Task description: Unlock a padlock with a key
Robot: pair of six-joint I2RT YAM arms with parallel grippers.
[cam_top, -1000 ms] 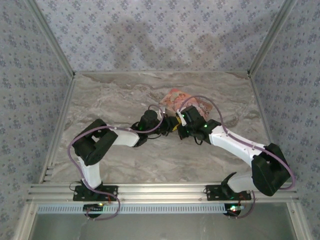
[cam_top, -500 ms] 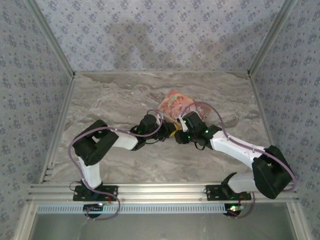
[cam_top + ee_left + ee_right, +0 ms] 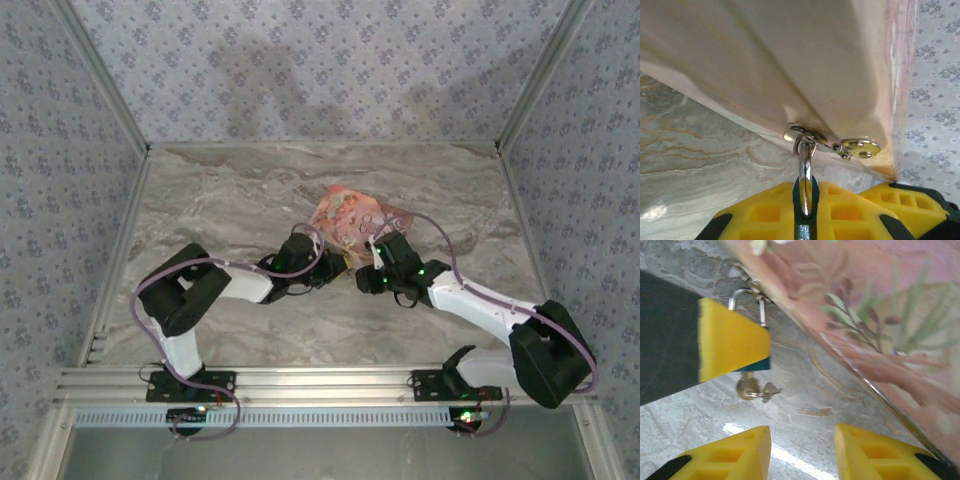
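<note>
Right wrist view: the right gripper (image 3: 802, 449) stands spread near the thin silvery metal key (image 3: 749, 389); the left gripper (image 3: 804, 200) pinches the dark blue-grey, silver-looped padlock (image 3: 804, 167). Both sit nearer the arm bases (image 3: 190, 385) than before.

Above the table (image 3: 220, 200), the padlock (image 3: 757, 365) sits between the left gripper's (image 3: 804, 205) fingers, just in front of the box's (image 3: 350, 212) near edge. The key (image 3: 753, 389) is just beneath it. The right gripper (image 3: 802, 452) faces both from the right, apart.

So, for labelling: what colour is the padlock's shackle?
The padlock's shackle is shiny silver, clearest in the right wrist view.
</note>
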